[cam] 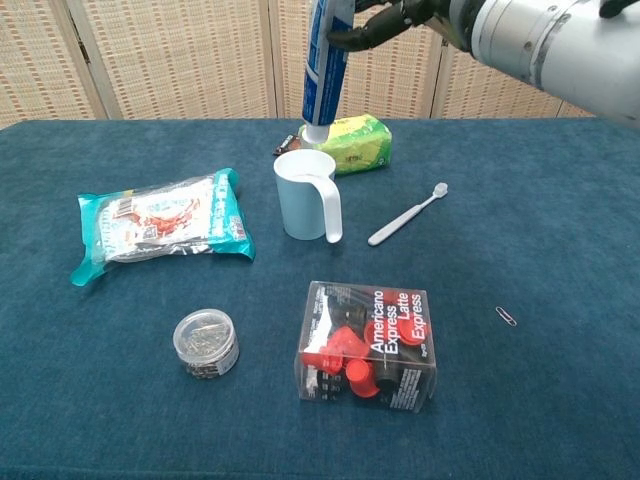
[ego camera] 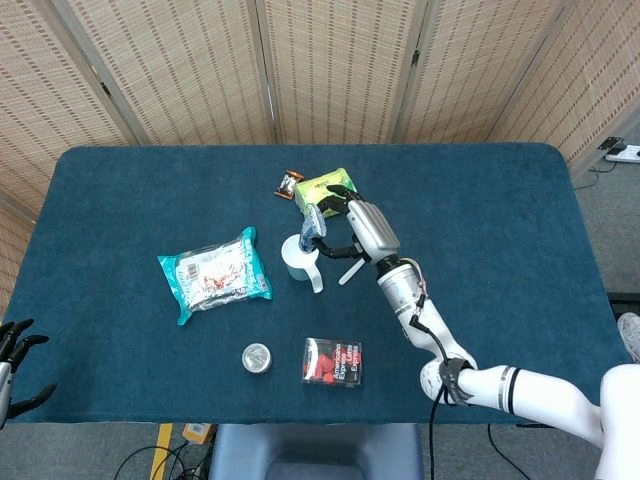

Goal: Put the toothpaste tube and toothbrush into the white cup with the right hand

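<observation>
My right hand (ego camera: pixel 352 217) grips the blue-and-white toothpaste tube (cam: pixel 322 70) near its top, at the upper edge of the chest view. The tube hangs upright, cap down, just above the mouth of the white cup (cam: pixel 305 195). In the head view the tube (ego camera: pixel 314 225) overlaps the cup (ego camera: pixel 299 258). The white toothbrush (cam: pixel 405 215) lies on the cloth right of the cup's handle. My left hand (ego camera: pixel 12 352) shows at the bottom left edge of the head view, fingers spread, holding nothing.
A green packet (cam: pixel 352 140) and a small brown wrapper (ego camera: pixel 289 184) lie behind the cup. A teal snack bag (cam: pixel 160 225) sits to the left. Nearer the front are a round tin (cam: pixel 205 342), a clear Americano Express box (cam: pixel 365 345) and a paperclip (cam: pixel 506 316).
</observation>
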Controlling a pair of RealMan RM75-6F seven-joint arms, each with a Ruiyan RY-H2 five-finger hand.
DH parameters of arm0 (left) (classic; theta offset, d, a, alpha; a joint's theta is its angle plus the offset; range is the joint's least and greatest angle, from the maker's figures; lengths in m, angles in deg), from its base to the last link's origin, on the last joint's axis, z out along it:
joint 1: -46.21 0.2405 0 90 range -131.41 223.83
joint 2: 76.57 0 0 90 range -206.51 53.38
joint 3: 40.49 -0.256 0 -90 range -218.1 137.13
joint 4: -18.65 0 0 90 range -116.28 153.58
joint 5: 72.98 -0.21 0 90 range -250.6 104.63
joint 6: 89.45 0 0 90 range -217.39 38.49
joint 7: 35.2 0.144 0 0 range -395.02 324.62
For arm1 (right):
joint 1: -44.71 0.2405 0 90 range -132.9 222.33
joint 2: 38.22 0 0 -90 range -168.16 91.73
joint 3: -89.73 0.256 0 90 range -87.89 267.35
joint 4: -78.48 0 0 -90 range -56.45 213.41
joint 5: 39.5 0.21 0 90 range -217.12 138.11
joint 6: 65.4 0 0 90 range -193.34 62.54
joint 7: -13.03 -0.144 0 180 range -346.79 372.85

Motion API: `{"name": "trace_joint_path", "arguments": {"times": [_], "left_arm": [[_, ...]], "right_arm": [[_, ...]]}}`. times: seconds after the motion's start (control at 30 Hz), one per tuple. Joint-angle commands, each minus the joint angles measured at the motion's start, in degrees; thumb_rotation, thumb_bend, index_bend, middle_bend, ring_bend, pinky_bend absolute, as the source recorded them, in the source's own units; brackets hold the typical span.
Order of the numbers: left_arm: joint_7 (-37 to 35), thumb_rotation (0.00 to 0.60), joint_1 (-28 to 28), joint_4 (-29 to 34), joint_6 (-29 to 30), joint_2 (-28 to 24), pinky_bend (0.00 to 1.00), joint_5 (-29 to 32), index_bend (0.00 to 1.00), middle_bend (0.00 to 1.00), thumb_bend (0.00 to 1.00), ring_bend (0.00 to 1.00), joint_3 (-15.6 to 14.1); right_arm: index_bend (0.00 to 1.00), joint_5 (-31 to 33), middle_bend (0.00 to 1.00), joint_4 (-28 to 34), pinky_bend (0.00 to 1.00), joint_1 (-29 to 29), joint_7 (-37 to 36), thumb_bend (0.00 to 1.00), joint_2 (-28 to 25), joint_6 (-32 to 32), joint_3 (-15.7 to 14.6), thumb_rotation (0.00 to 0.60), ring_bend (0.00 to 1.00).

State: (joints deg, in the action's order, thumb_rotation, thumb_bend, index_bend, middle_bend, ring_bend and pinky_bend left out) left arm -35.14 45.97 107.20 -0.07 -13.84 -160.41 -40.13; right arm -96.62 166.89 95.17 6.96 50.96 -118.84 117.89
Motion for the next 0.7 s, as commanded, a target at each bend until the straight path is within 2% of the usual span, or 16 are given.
{"name": "trace_joint_path", "arguments": {"times": [0.03,0.27,0.7], "left_arm": [[0.0,0.6,0.0,0.0,0.0,0.0,0.16,0.0,0.32,0.16,0.2,0.13,0.0],[-0.1,0.6,0.1,-0.1,-0.2,0.0,0.16,0.2,0.32,0.16,0.2,0.13,0.0],[-0.4,0.6,0.4,-0.7,-0.7,0.3,0.16,0.7,0.32,0.16,0.2,0.13,-0.1]], "right_arm": [[0.72,1.6,0.4,-2.6,0.15,1.9,1.1,0.5,1.9,1.2,-0.2,0.6,0.14],[0.72,4.4,0.4,-7.8,0.15,4.6,1.9,0.5,4.9,3.0,-0.3,0.6,0.14],[0.72,6.6,0.4,-16.4,0.15,7.5,4.0,0.48,9.7,5.7,-2.6,0.6,0.14]]}}
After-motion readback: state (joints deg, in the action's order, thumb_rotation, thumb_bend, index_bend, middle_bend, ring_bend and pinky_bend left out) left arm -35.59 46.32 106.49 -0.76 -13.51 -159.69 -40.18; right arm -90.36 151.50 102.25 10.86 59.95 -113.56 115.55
